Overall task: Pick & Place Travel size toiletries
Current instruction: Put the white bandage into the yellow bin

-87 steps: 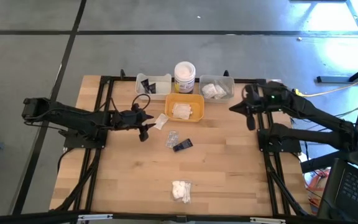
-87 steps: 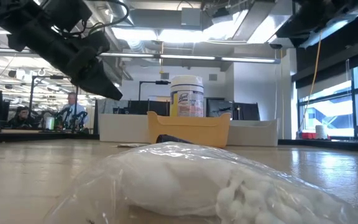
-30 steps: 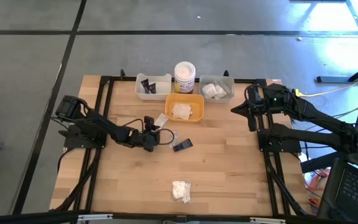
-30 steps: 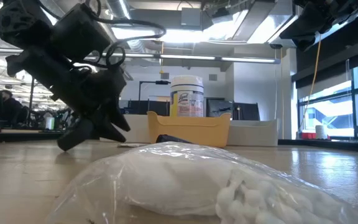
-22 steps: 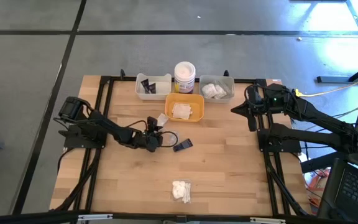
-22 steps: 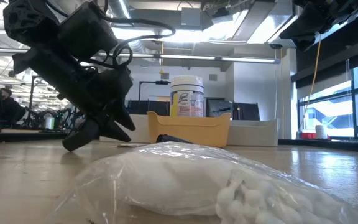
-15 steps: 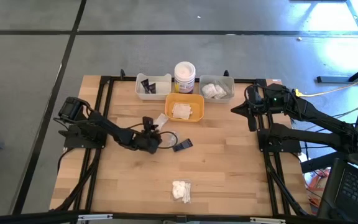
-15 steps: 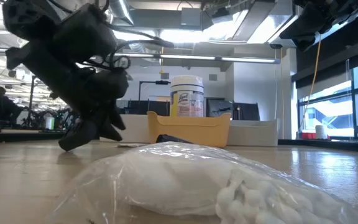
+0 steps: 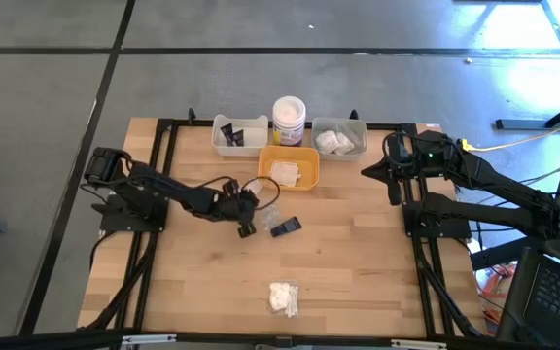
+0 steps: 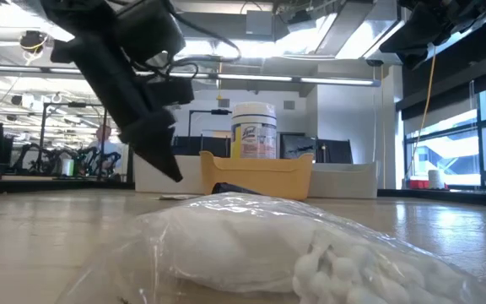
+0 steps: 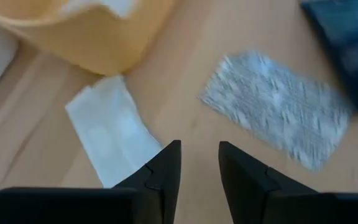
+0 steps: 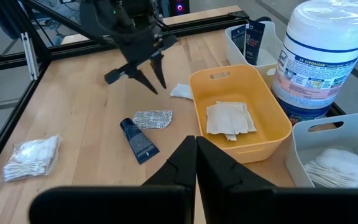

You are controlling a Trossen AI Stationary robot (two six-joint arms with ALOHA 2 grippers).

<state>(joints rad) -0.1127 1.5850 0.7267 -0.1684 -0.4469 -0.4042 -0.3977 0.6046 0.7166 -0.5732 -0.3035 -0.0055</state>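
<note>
We see the left gripper (image 9: pixel 246 224) out over the middle of the table (image 9: pixel 358 282), just in front of the yellow tray (image 9: pixel 304 175). Its two fingers (image 11: pixel 166 165) stand a little apart with bare wood showing in the gap, so the claw is released and grasps nothing. It hangs tilted above the boards rather than resting on them.

Three loose toiletries lie close to it. The flat white sachet (image 11: pixel 114 134) sits right beside the tray's near corner. The silvery patterned sachet (image 11: pixel 275 109) lies a bit further out, and the small black tube (image 12: pixel 139 140) is just beside that sachet. The fingertips point down between the white sachet and the silvery one, touching neither.

Well apart from these, near the front edge of the table, lies the clear bag of cotton pieces (image 9: pixel 283 297). It fills the foreground of the low view.

At the back, the yellow tray holds beige sachets (image 12: pixel 229 118). The white tray (image 9: pixel 251 141) holds black tubes (image 12: pixel 253 34), and the grey tray (image 9: pixel 353 126) holds more white fluffy pieces. A white jar with a yellow label (image 9: pixel 289 120) stands between those two trays.

The right gripper (image 12: pixel 196 146) waits over the table's right side — its fingers are clenched together and hold nothing.
</note>
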